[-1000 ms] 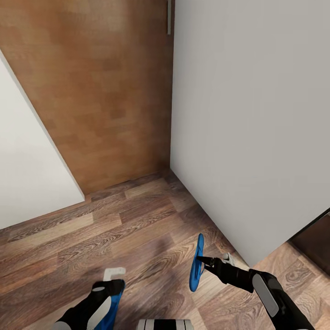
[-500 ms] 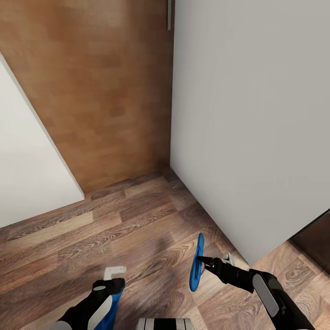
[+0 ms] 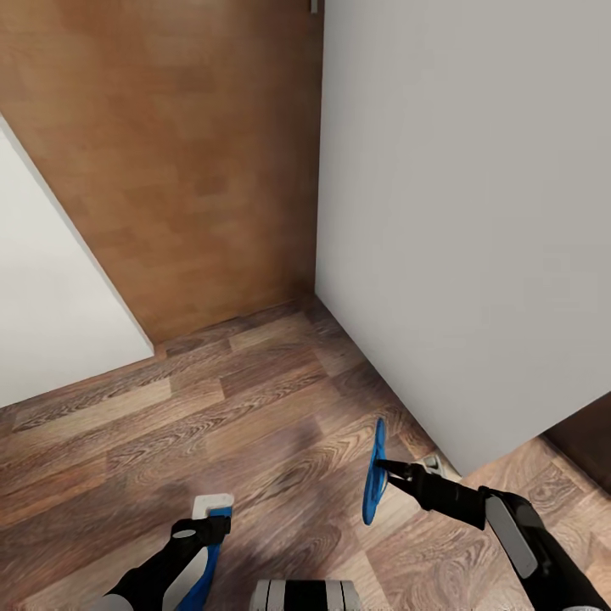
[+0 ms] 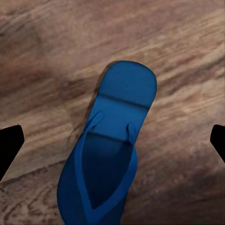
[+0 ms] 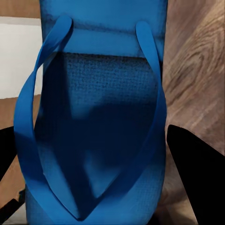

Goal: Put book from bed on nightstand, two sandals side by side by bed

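No readable writing or labels. Two bright blue flat flip-flop sandals: one [image 3: 374, 472] stands on edge above the wood-plank floor [image 3: 212, 416], pinched by the right gripper [image 3: 386, 467] near the white wall [image 3: 458, 221]; the other [image 4: 105, 154] is at the left gripper [image 3: 204, 530], grip unclear.

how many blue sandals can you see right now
2. One sandal hangs on edge from the right hand, above the wood floor near the white wall. The other sandal is at the left hand.
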